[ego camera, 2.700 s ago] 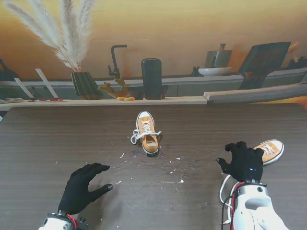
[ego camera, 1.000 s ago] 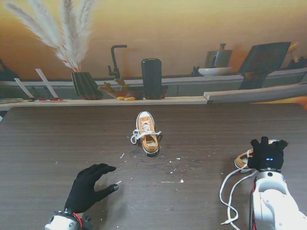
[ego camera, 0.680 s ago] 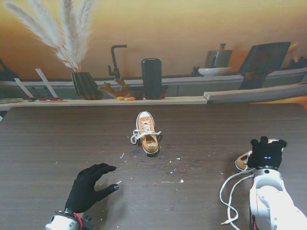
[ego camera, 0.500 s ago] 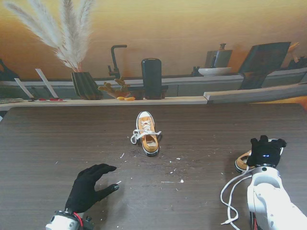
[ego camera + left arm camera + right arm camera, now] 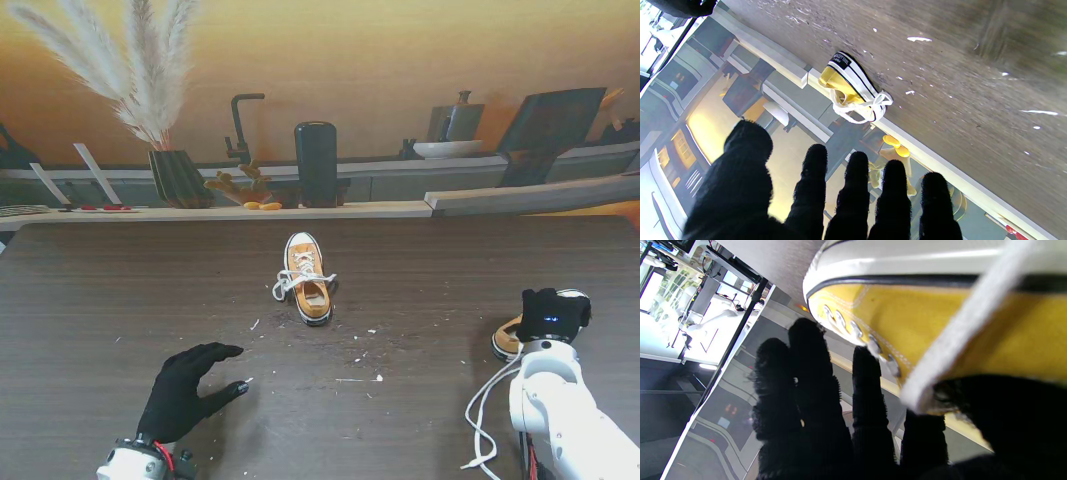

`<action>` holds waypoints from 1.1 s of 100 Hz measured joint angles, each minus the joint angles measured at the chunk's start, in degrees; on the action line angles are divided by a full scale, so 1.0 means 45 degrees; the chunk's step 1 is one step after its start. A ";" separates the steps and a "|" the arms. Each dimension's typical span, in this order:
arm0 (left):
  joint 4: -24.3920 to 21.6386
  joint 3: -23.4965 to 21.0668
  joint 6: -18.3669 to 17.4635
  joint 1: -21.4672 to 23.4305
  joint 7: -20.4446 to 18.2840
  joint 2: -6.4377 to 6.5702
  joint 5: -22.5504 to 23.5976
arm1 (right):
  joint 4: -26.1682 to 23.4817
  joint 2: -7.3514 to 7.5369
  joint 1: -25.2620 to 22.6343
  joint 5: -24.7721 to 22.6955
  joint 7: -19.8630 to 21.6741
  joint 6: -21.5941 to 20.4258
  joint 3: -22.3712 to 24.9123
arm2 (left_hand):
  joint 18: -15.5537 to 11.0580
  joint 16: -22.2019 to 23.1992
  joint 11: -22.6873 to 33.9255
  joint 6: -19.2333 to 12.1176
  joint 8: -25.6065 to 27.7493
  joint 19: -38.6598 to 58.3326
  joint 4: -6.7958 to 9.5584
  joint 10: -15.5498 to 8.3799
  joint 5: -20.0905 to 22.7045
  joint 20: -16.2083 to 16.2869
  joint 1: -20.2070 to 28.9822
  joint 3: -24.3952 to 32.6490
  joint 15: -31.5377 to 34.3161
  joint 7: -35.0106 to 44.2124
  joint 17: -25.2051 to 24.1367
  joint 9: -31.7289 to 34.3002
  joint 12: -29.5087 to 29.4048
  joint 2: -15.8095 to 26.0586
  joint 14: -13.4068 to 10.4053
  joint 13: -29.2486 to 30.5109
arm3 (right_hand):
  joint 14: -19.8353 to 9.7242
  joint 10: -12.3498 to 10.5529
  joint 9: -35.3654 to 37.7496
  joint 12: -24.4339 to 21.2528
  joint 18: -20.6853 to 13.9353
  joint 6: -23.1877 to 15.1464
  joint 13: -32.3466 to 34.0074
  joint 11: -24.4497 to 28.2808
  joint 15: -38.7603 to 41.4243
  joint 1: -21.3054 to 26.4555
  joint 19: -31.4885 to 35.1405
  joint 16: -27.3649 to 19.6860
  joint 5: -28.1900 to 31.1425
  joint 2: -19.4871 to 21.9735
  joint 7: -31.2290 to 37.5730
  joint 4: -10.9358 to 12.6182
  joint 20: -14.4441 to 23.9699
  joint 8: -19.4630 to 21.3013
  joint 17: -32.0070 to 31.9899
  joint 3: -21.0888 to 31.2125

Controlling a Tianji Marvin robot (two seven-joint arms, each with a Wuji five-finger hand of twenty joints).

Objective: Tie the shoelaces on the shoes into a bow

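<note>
The stand view looks down from above the shoulders across the whole tabletop (image 5: 120, 290) to its far edge. The left wrist view looks along the fingers at the centre shoe (image 5: 307, 278), shared with the stand view. The right wrist view sits very close against the right-edge shoe (image 5: 940, 316).

A staged lab set dressed as a kitchen is shown. A dark wood-grain table (image 5: 120, 300) is backed by a printed kitchen backdrop (image 5: 400, 60) picturing a black tap (image 5: 240, 125), a counter and a bowl (image 5: 447, 149). A vase of pampas grass (image 5: 178, 177) is seen along its far edge. In the right wrist view, a white robot arm (image 5: 711, 320) and cabling are glimpsed in a bright room beyond.
</note>
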 measured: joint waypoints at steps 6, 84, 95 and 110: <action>0.0003 0.0005 -0.0014 -0.0005 0.0004 -0.0007 -0.0042 | 0.0088 -0.0004 0.0037 0.0073 -0.0302 -0.0126 0.0004 | 0.0000 0.0000 0.0086 0.0000 0.0000 0.0044 0.0012 0.0000 0.0302 0.0000 0.0000 0.0000 0.0000 0.0089 0.0010 0.0116 0.0000 0.0072 0.0002 0.0000 | -0.0212 0.0050 0.1056 -0.0122 0.0001 0.0079 0.0620 -0.0352 0.0831 0.0892 0.0458 -0.0292 0.0803 -0.0292 0.0006 -0.0331 0.0084 -0.0174 0.0763 0.0010; -0.0007 0.0001 -0.0347 0.0201 0.0862 -0.0132 0.0150 | -0.1646 0.0026 -0.2286 -0.0543 -0.4485 -0.3672 0.1760 | 0.0002 0.0000 0.0380 0.0001 0.0000 0.0648 0.0109 0.0000 0.0452 0.0000 0.0000 0.0002 0.0271 0.0266 0.0150 0.0423 0.0126 0.0129 0.0008 0.0308 | -0.2163 0.0332 0.3980 0.2451 -0.0043 -0.0336 0.1538 0.2055 0.8831 0.2667 0.3530 -0.1610 0.4444 -0.1956 -0.0123 -0.0827 0.2381 0.4553 0.4134 0.0922; -0.0006 -0.0004 -0.0320 0.0208 0.0925 -0.0144 0.0170 | -0.2332 0.0020 -0.2743 -0.0657 -0.5118 -0.4055 0.1823 | 0.0002 0.0000 0.0380 0.0001 0.0000 0.0655 0.0111 0.0000 0.0452 0.0000 0.0000 0.0002 0.0271 0.0267 0.0150 0.0422 0.0126 0.0129 0.0009 0.0308 | -0.2163 0.0320 0.3980 0.2454 -0.0043 -0.0347 0.1538 0.2064 0.8835 0.2667 0.3530 -0.1610 0.4449 -0.1957 -0.0123 -0.0827 0.2384 0.4630 0.4145 0.0923; -0.0007 -0.0015 -0.0298 0.0232 0.1063 -0.0161 0.0222 | -0.3202 0.0014 -0.3149 -0.0699 -0.5639 -0.4425 0.1611 | 0.0002 0.0000 0.0380 0.0001 0.0000 0.0672 0.0112 0.0000 0.0452 -0.0003 0.0000 0.0003 0.0274 0.0268 0.0150 0.0422 0.0128 0.0129 0.0009 0.0308 | -0.2163 0.0298 0.3980 0.2571 -0.0043 -0.0375 0.1538 0.2065 0.8839 0.2667 0.3530 -0.1610 0.4461 -0.1962 -0.0123 -0.0848 0.2434 0.4650 0.4147 0.0923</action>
